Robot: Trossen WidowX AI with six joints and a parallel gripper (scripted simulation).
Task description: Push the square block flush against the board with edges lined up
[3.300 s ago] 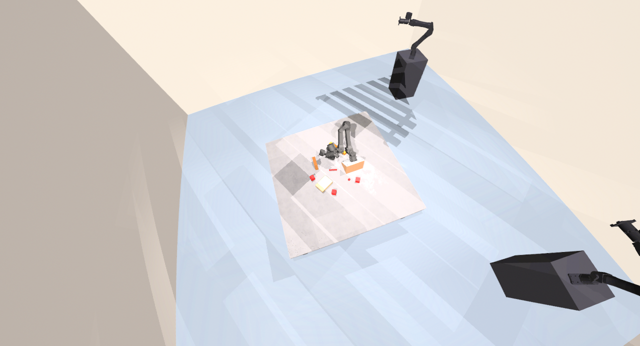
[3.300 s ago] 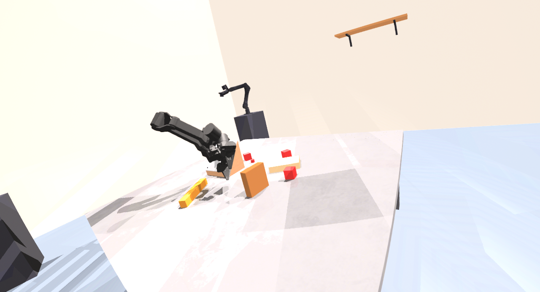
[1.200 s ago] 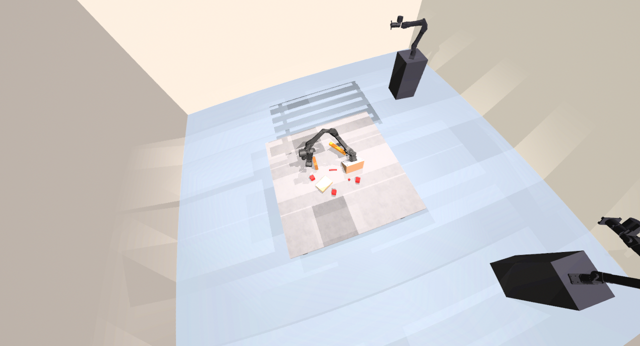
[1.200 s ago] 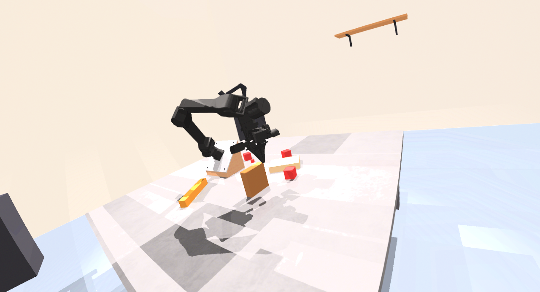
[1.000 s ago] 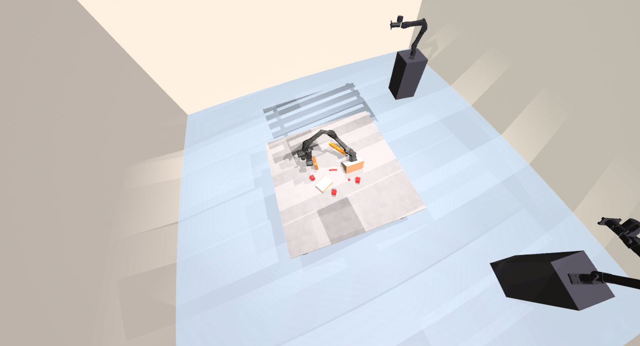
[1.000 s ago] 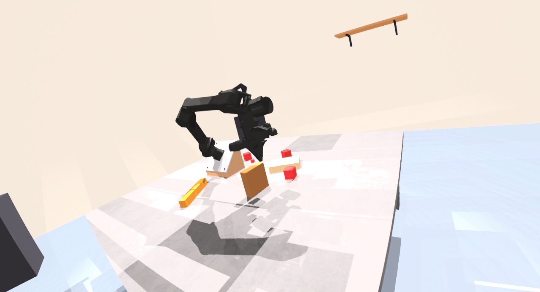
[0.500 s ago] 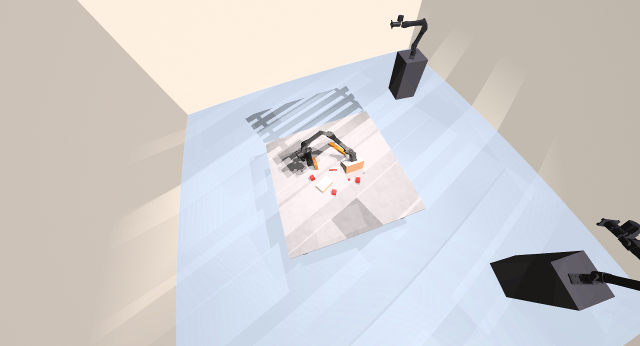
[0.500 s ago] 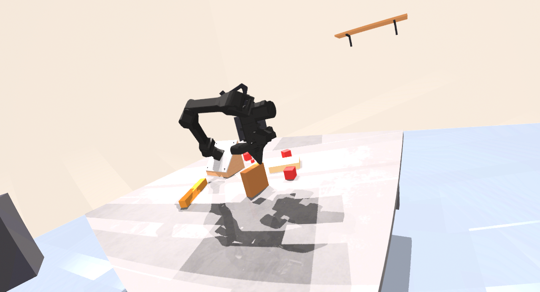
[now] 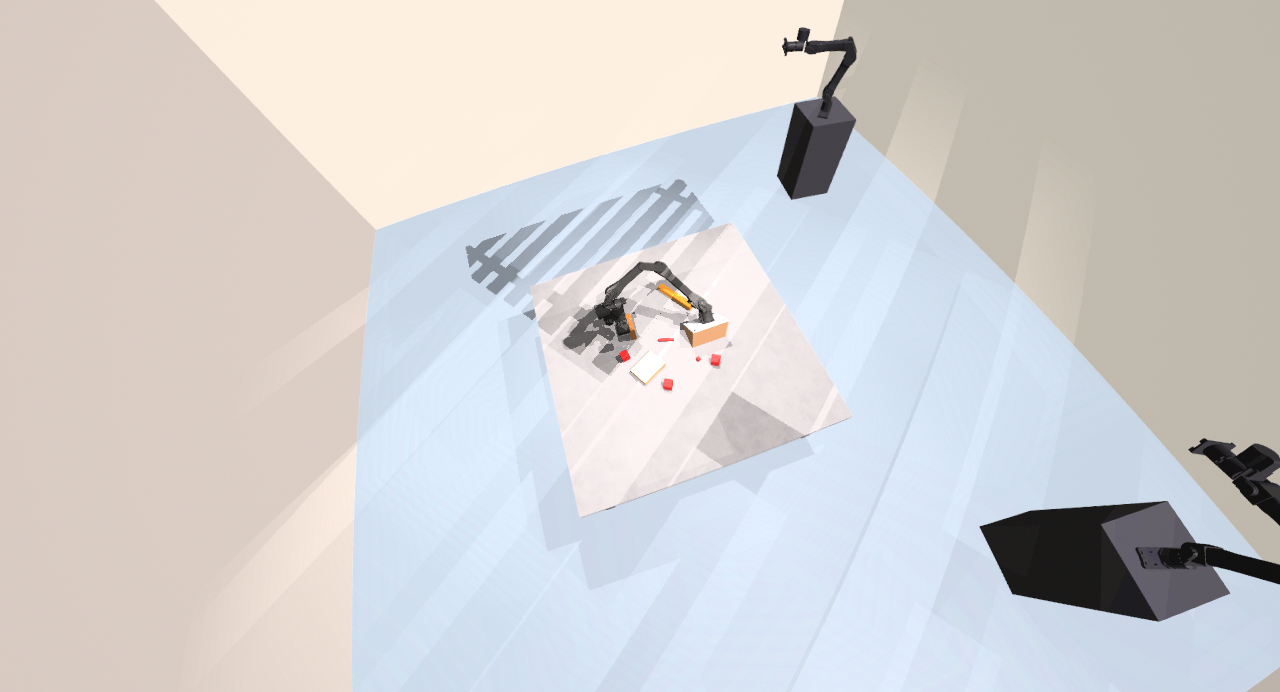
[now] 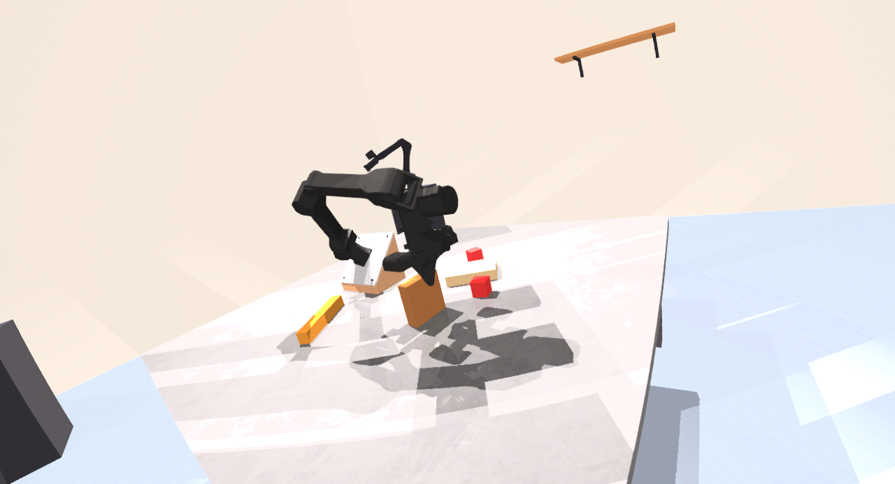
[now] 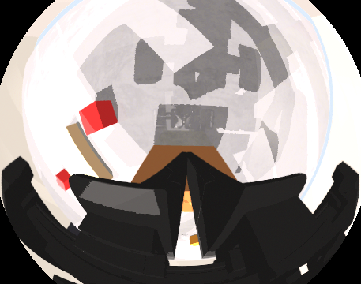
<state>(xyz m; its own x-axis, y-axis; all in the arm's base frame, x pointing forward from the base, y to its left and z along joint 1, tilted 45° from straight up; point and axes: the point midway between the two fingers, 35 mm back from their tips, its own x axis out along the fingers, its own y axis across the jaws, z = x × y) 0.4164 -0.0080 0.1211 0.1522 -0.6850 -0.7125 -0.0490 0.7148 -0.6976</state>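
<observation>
A square orange block (image 9: 631, 323) (image 10: 423, 303) (image 11: 150, 165) stands on its narrow edge. A flat cream board (image 9: 647, 366) (image 10: 472, 275) (image 11: 87, 151) with tan sides lies apart from it, beyond it in the exterior view. Which piece the task calls the board is not certain, as a long orange-yellow bar (image 9: 673, 296) (image 10: 320, 320) also lies apart from the block. My gripper (image 10: 430, 282) (image 11: 187, 154) is shut with nothing seen between its fingers. Its tips are low at the block's upper part, overlapping its face in the exterior view; contact cannot be told.
One red cube (image 9: 624, 355) (image 10: 480, 286) (image 11: 95, 116) lies between the block and the cream board. Another red cube (image 9: 668, 384) (image 10: 473, 254) lies beyond the board. A third red cube (image 9: 716, 359), a small red piece (image 9: 698, 358) and a thin red bar (image 9: 665, 340) lie near the white-topped arm base (image 9: 708, 332).
</observation>
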